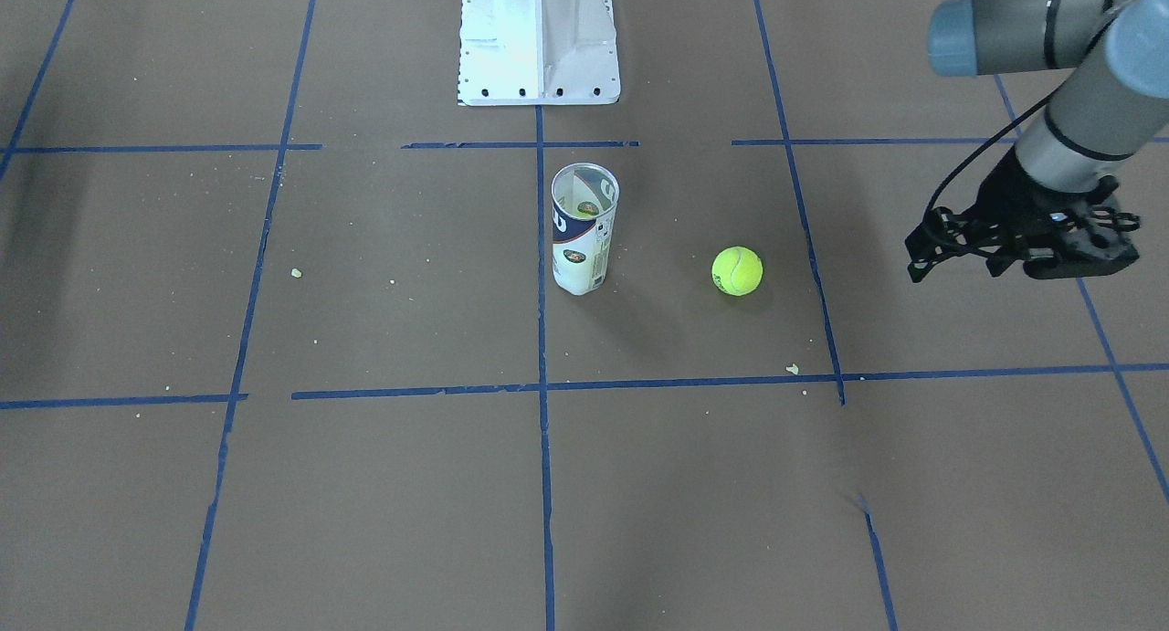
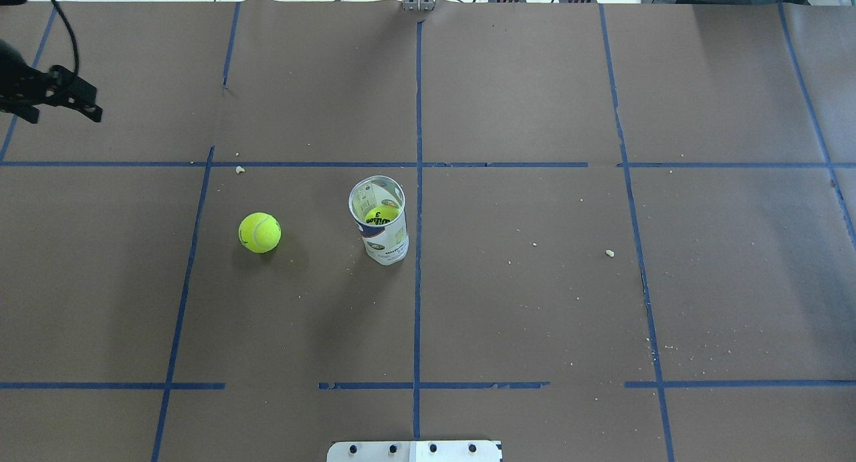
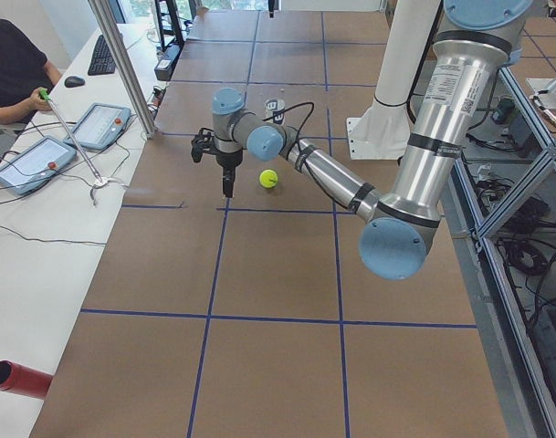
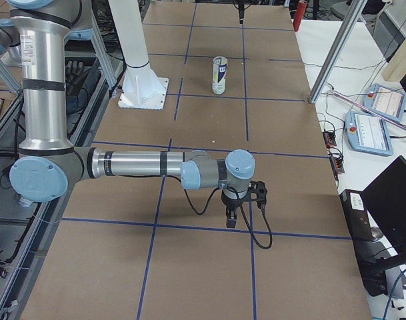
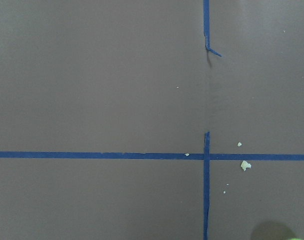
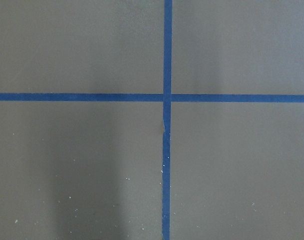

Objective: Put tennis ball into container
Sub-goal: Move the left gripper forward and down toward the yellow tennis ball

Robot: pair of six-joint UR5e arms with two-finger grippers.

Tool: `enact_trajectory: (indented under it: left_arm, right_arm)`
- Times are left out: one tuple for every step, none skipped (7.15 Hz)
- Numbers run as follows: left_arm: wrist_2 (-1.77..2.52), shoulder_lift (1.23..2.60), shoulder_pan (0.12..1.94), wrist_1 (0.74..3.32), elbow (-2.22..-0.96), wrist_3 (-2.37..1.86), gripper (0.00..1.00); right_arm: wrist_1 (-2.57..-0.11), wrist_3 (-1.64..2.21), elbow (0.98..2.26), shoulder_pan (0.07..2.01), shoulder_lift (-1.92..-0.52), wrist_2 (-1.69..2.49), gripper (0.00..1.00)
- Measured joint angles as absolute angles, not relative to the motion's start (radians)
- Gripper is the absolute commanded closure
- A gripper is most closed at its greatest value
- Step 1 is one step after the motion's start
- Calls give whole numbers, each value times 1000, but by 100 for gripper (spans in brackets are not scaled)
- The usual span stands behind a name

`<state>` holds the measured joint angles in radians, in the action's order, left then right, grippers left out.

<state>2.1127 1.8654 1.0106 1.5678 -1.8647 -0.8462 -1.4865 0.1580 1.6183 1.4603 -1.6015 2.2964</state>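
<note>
While the left gripper (image 1: 922,261) and right gripper (image 4: 231,217) hang well away from the container (image 1: 584,229), both fully open, nothing visibly held, the container stands upright with a second ball (image 2: 381,214) inside; the tennis ball (image 1: 737,271) lies near it, ungrasped.

Losing part of the left gripper (image 2: 87,109) past the overhead view's left edge, jaws too dark for judging; not showing the right gripper (image 4: 231,220) at all; half hiding an inner ball (image 2: 382,215) behind the container (image 2: 386,245) label; cropping the base (image 1: 539,56) at the top edge.
</note>
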Motion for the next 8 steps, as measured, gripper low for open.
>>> enact_trajectory:
  left_arm:
    - [2067, 1875, 952, 1570, -1862, -922, 0]
    - [2048, 1883, 910, 1573, -1859, -978, 0]
    - [2044, 1901, 883, 1576, -1856, -1018, 0]
    - [2045, 1925, 854, 1581, -1851, -1055, 0]
    - [2044, 1942, 817, 1596, -1845, -1088, 0]
    - [2043, 1949, 789, 1626, -1829, -1106, 0]
    - [2042, 1952, 772, 1673, -1797, -1115, 0]
    - [2042, 1952, 757, 1727, -1758, -1122, 0]
  right_arm:
    - [-1486, 158, 1618, 1460, -1601, 2296, 0]
    - [-1486, 158, 1618, 1460, -1601, 2296, 0]
    - [-1486, 158, 1618, 1460, -1601, 2296, 0]
    - [-1486, 158, 1618, 1460, -1601, 2296, 0]
    - [-1486, 158, 1618, 1460, -1601, 2296, 0]
    - [-1486, 158, 1618, 1460, -1601, 2296, 0]
    - [-1486, 158, 1618, 1460, -1601, 2296, 0]
    - [-1486, 158, 1618, 1460, -1601, 2296, 0]
